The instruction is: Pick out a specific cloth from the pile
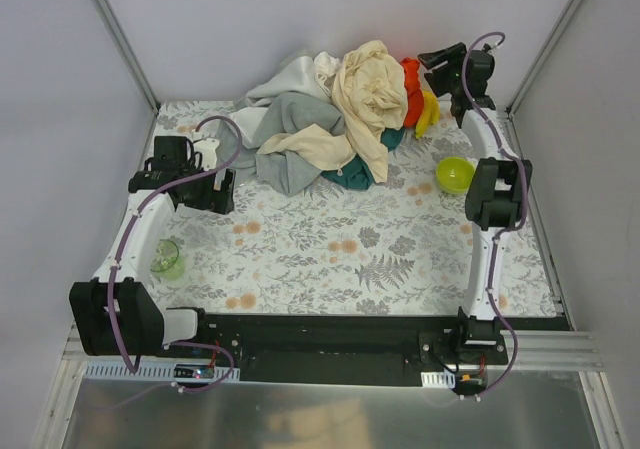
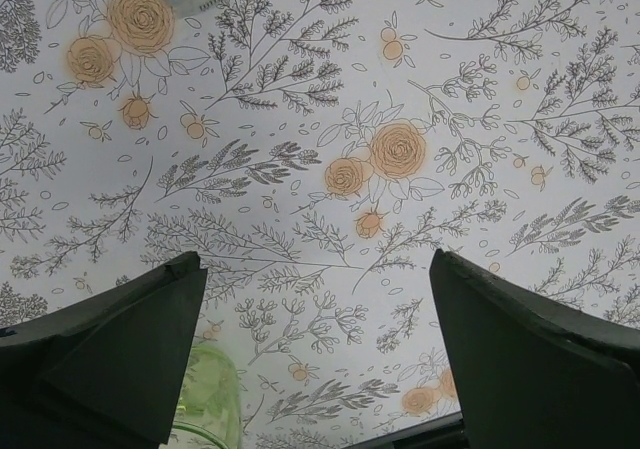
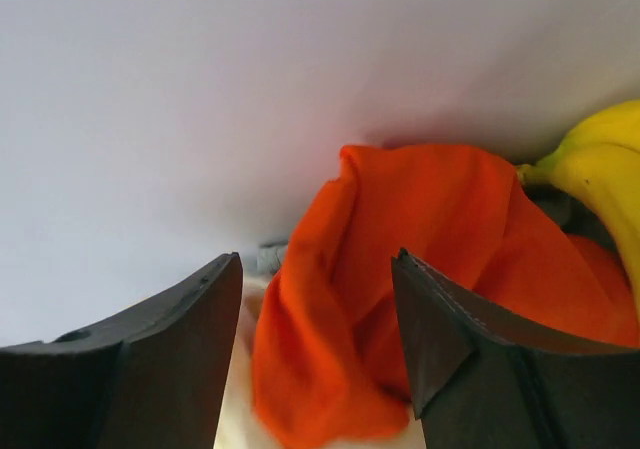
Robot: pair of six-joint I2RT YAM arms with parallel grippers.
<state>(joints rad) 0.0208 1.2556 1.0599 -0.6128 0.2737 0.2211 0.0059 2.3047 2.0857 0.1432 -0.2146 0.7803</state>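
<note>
The orange-red cloth (image 1: 411,89) lies at the right back end of the pile (image 1: 330,119), against the back wall. The pile is a heap of cream, grey, white and teal garments. My right gripper (image 1: 432,66) hangs over that end. In the right wrist view, a hanging fold of the cloth (image 3: 400,229) sits between the fingers of the right gripper (image 3: 318,261); the jaws stand apart around it, open. My left gripper (image 1: 205,191) hovers over the left of the table. Its jaws are wide open, and the left gripper (image 2: 315,299) has only the patterned tabletop between its fingers.
A yellow banana-like item (image 1: 428,114) lies just right of the orange cloth, also seen as the yellow item (image 3: 600,159). A green bowl (image 1: 455,174) stands in front of it. A clear green cup (image 1: 168,259) stands near the left arm. White walls enclose the table.
</note>
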